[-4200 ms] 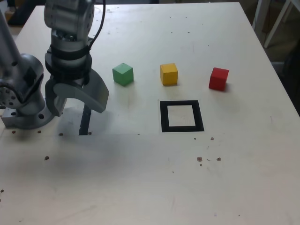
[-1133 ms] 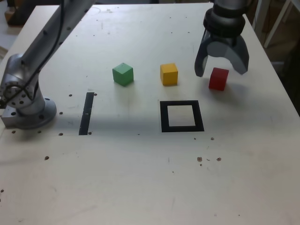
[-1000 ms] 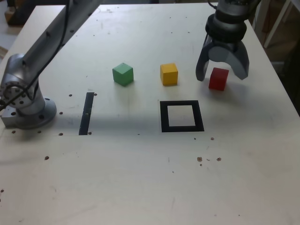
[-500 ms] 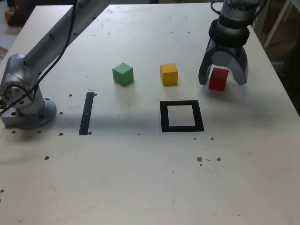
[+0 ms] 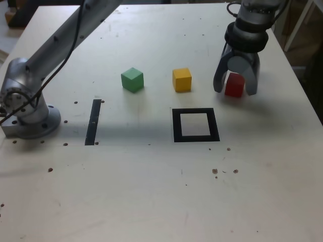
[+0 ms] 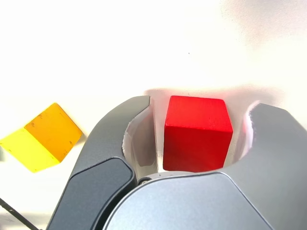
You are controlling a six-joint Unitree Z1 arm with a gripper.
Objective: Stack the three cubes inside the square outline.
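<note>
Since the earlier pictures the arm has swung from the exterior view's left across to the far right of the table, come down over the red cube (image 5: 234,84), and drawn its jaws in from wide to narrow around it. The red cube sits on the table between the two grey fingers (image 5: 219,80) of the gripper (image 5: 234,92), one on each side of it; in the wrist view a thin pale gap shows between the red cube (image 6: 197,132) and each finger (image 6: 120,139), so the jaws are narrow but not clamped on it, and the cube rests on the tabletop. The gripper (image 6: 199,112) points down at the table. To the exterior view's left of the red cube, well apart, stands the yellow cube (image 5: 182,79), which also shows beside the gripper in the wrist view (image 6: 42,136). Farther to the left in the same row is the green cube (image 5: 132,79). In front of the yellow cube, nearer the camera, lies the square outline (image 5: 196,125), a black frame with a pale centre and nothing inside it. A straight black strip (image 5: 93,121) lies on the table (image 5: 151,191) to the exterior view's left, near the arm's round grey base (image 5: 28,113).
</note>
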